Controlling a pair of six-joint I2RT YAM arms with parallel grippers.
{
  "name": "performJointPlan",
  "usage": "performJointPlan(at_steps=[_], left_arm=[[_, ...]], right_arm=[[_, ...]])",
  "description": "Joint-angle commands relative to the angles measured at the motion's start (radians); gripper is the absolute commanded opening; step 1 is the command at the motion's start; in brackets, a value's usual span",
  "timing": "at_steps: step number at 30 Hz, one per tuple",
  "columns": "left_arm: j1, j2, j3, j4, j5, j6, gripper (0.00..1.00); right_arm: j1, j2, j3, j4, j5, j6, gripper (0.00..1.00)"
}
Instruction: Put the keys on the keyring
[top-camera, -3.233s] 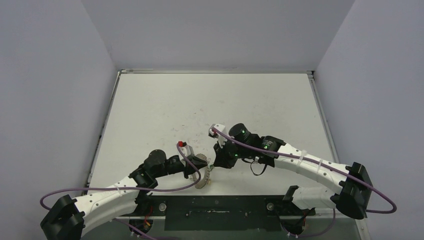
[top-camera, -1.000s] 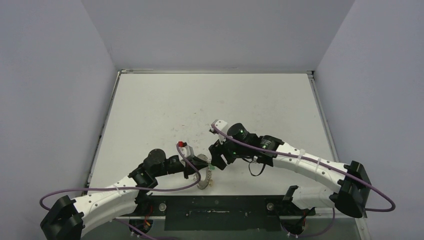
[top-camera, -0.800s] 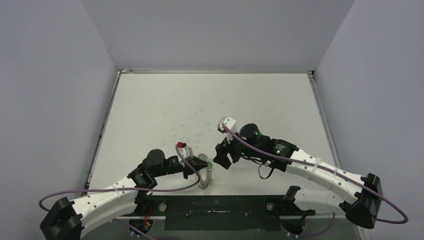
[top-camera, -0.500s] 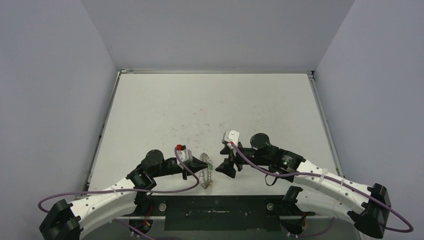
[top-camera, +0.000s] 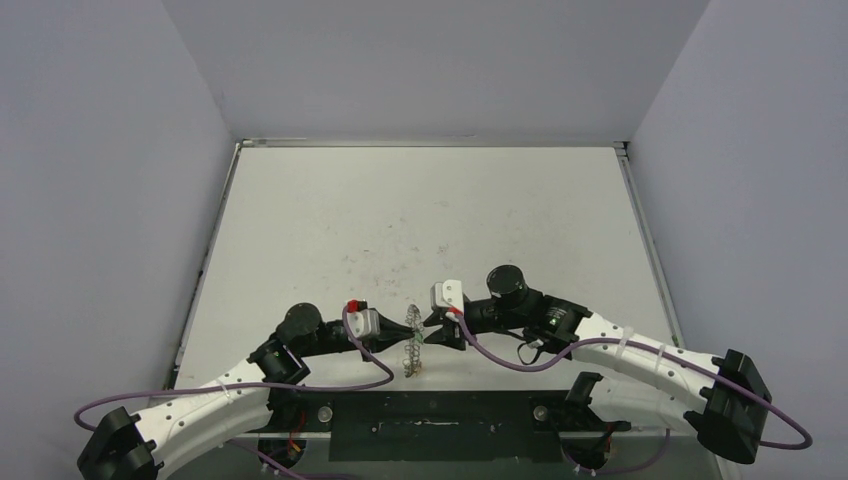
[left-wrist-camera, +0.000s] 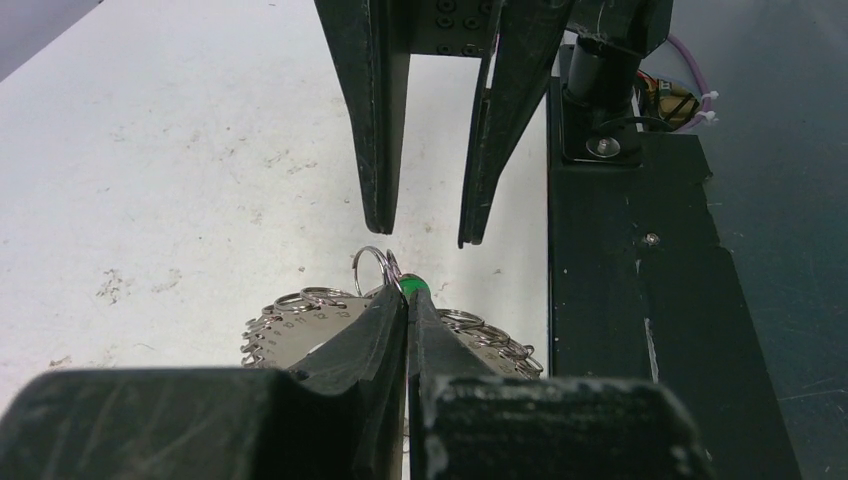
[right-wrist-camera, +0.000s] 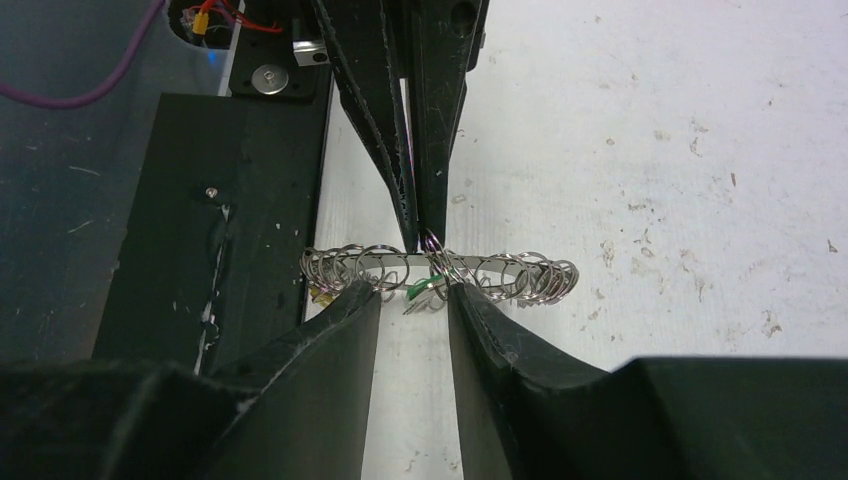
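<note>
The keyring (top-camera: 411, 341) stands upright between the two grippers, low in the middle of the top view. My left gripper (left-wrist-camera: 408, 298) is shut on its rim, at a wire loop (left-wrist-camera: 372, 270). The green key's head (left-wrist-camera: 416, 287) shows right at the left fingertips. In the right wrist view the keyring (right-wrist-camera: 500, 268) is edge-on, with the green key (right-wrist-camera: 419, 291) hanging under it. A bit of the yellow key (right-wrist-camera: 318, 294) shows at its left end. My right gripper (right-wrist-camera: 410, 288) is open just short of the ring, with the green key between its fingertips.
The black base plate (top-camera: 440, 415) lies along the near table edge, right beside the ring. It also shows in the left wrist view (left-wrist-camera: 620, 260). The white table (top-camera: 420, 220) stretches away behind, bounded by grey walls.
My right arm has turned to face the left gripper head-on. The left gripper has tipped the keyring from slanted to upright.
</note>
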Motion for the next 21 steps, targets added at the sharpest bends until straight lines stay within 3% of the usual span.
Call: performJointPlan(at_steps=[1, 16, 21], left_arm=[[-0.002, -0.012, 0.005, 0.065, 0.04, 0.019, 0.0], [-0.002, -0.012, 0.009, 0.072, 0.057, 0.017, 0.0], [-0.003, -0.009, 0.007, 0.072, 0.062, 0.019, 0.0]], right_arm=[[0.01, 0.007, 0.013, 0.065, -0.049, -0.069, 0.32], [0.017, 0.056, 0.031, 0.005, -0.012, -0.09, 0.34], [0.019, 0.058, 0.042, 0.019, -0.005, -0.097, 0.42]])
